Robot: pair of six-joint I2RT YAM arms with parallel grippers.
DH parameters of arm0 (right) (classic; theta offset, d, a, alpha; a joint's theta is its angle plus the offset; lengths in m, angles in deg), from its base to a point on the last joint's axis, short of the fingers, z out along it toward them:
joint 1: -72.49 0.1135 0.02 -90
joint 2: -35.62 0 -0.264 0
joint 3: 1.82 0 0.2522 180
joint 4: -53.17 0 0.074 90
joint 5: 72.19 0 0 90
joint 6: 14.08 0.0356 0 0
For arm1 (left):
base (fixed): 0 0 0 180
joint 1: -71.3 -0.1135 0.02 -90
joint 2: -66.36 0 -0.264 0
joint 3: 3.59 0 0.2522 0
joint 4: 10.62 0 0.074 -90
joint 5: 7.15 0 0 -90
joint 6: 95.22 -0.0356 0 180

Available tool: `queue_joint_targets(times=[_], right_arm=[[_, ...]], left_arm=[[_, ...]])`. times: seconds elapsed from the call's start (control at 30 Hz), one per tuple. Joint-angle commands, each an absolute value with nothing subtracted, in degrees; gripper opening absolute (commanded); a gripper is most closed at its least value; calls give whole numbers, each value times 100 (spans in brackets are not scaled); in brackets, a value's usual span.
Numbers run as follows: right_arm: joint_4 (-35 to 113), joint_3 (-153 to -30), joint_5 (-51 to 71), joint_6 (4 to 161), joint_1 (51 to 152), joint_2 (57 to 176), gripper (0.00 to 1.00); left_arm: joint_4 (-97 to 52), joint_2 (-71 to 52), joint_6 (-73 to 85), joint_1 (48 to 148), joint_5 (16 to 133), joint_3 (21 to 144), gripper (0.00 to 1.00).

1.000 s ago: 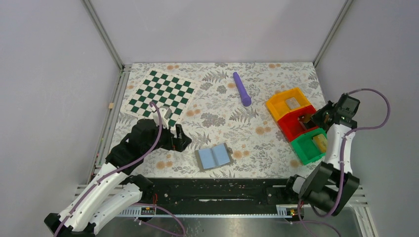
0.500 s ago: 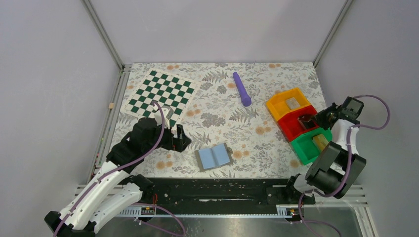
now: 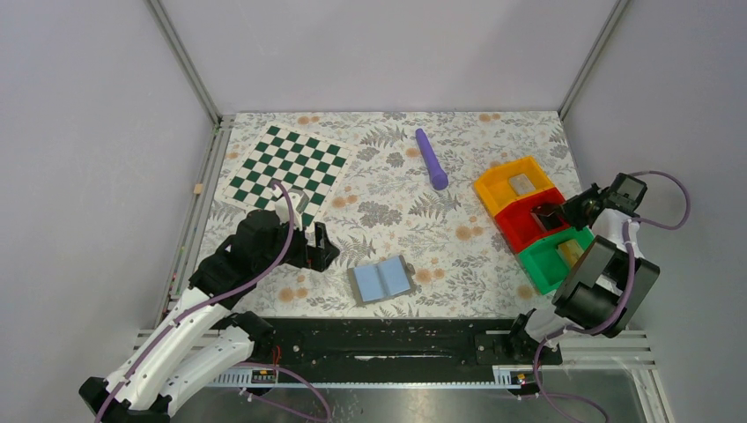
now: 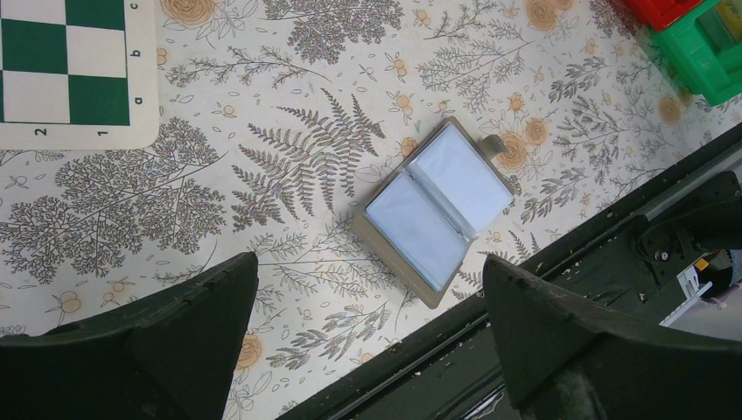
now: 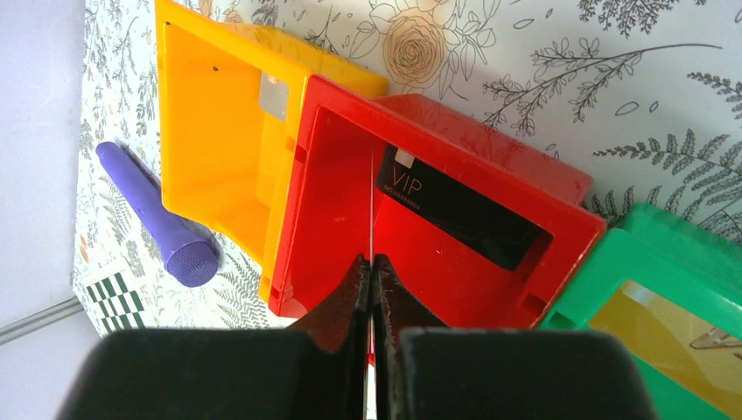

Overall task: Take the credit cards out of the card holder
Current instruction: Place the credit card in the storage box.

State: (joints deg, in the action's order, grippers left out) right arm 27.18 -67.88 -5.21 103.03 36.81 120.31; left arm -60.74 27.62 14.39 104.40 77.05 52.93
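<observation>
The grey card holder lies open on the table near the front edge, its light blue inner faces up. My left gripper hangs open above the table just left of it, holding nothing. My right gripper is shut on a thin credit card seen edge-on, held over the red bin. A black credit card marked VIP lies inside that bin. In the top view the right gripper sits at the red bin's right rim.
Yellow, red and green bins stand in a row at the right. The yellow one holds a silver card, the green one a gold card. A purple cylinder and a chessboard lie further back.
The right arm's elbow has moved forward, away from the near edge while its gripper stayed shut over the red bin. The left arm and card holder have not moved.
</observation>
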Motion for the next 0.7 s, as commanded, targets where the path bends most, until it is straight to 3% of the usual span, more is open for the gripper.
queue_joint_targets(times=[0.0, 0.67], right_arm=[[3046, -6951, -686, 10404, 3654, 12127, 2], [3294, -6818, -524, 10497, 3645, 12282, 4]], left_arm=[[-5900, 2832, 1341, 10410, 7893, 5561, 99], [-5902, 2844, 1358, 10414, 7898, 5552, 99]])
